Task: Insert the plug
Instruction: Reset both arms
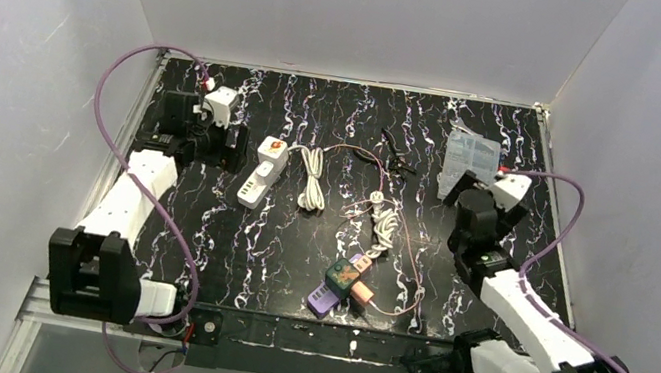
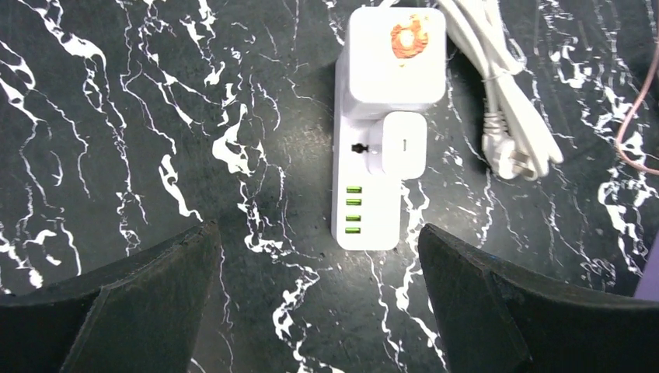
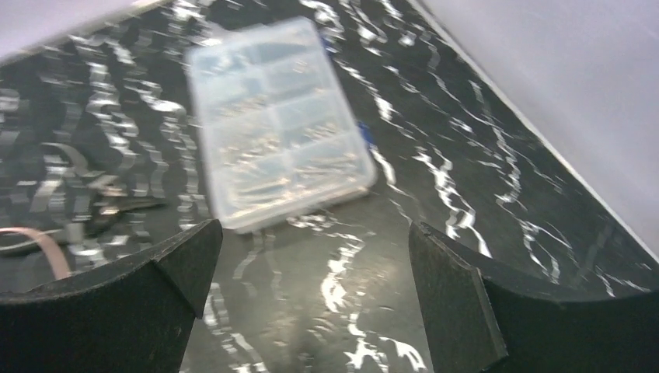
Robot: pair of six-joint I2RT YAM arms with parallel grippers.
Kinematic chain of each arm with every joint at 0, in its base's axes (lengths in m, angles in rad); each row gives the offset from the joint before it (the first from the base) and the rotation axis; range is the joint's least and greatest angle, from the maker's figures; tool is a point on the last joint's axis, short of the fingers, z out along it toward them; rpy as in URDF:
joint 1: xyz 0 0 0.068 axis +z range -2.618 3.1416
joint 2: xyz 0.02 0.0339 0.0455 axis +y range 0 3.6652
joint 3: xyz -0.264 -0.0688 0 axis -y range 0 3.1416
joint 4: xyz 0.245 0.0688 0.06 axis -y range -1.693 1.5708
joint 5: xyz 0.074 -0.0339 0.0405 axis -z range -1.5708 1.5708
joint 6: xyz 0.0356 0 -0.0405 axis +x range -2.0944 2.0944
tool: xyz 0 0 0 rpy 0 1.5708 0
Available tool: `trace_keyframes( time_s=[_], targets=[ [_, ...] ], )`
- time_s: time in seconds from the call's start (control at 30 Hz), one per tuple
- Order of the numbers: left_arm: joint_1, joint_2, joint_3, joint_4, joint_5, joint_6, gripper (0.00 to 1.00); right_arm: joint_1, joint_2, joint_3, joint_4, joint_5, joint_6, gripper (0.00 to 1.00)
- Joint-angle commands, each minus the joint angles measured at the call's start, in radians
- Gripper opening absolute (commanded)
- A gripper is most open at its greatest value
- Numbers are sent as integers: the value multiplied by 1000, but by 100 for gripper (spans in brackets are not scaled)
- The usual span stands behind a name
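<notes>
One clear compartment box (image 3: 280,116) at one o'clock on the table (image 1: 228,230), small metal bits inside, too blurred to count. Right gripper (image 3: 315,225) gapes wide, empty. Left gripper (image 2: 315,228) is wide too, over one power strip (image 2: 381,225) at ten o'clock: four green ports (image 2: 354,211), one big adapter (image 2: 396,62), one small white plug (image 2: 400,148) seated at the adapter's six.

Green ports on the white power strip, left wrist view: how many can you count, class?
4: the green ports form one column down the power strip, below the small white charger, toward its near end. None appears hidden.
</notes>
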Motion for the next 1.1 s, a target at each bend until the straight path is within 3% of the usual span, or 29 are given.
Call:
trace_keyframes(
  time_s=[0.0, 0.07, 0.2, 0.43, 0.57, 0.7, 0.93, 1.03, 1.07],
  targets=[
    [79, 58, -85, 218, 28, -22, 98, -17, 91, -117, 318, 306, -102, 98],
    [143, 101, -136, 322, 80, -45, 98, -67, 147, -130, 406, 283, -181, 98],
    [222, 192, -196, 468, 156, -93, 98, -172, 251, -163, 531, 162, -179, 98],
    [224, 256, -349, 770, 186, -193, 98, -245, 385, -202, 737, -6, -245, 98],
    [218, 270, -401, 903, 195, -223, 98, -286, 409, -174, 715, -116, -267, 99],
    [213, 257, -496, 1056, 163, -240, 98, -287, 390, -257, 773, -195, -296, 98],
    [171, 213, -575, 1147, 73, -211, 98, -286, 534, -279, 935, -268, -346, 98],
    [118, 199, -723, 1375, 36, -139, 98, -280, 628, -294, 1071, -475, -454, 98],
    [97, 241, -783, 1567, 44, -125, 98, -281, 637, -302, 1094, -475, -450, 98]
  ],
)
